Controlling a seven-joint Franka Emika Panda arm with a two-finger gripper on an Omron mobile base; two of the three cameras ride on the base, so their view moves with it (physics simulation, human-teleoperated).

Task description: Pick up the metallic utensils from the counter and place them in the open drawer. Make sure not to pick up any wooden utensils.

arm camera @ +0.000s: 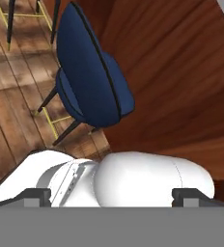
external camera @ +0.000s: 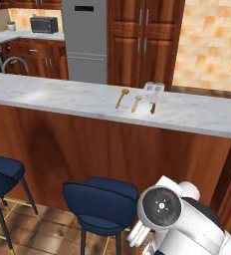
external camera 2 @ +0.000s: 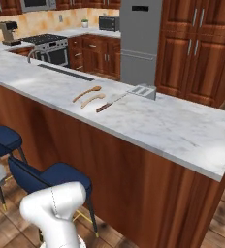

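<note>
I judge the slim brown-handled silver metal spatula (external camera 2: 115,100) on the white marble tabletop (external camera 2: 172,126) light, rigid, slippery, best pinched mid-handle; my gripper (arm camera: 118,194) stands released, empty.

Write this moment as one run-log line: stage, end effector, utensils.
stage: before reach | end effector: open, empty, low by blue stool | wooden spoons and metal spatula: on counter, untouched

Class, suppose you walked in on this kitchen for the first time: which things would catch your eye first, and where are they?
Probably the long marble counter running across the room, with two wooden spoons lying side by side on it next to a metal spatula. Below its wood front stand blue stools, and the robot's white arm rises in the near corner, its end effector open and pointing down at the floor.
</note>
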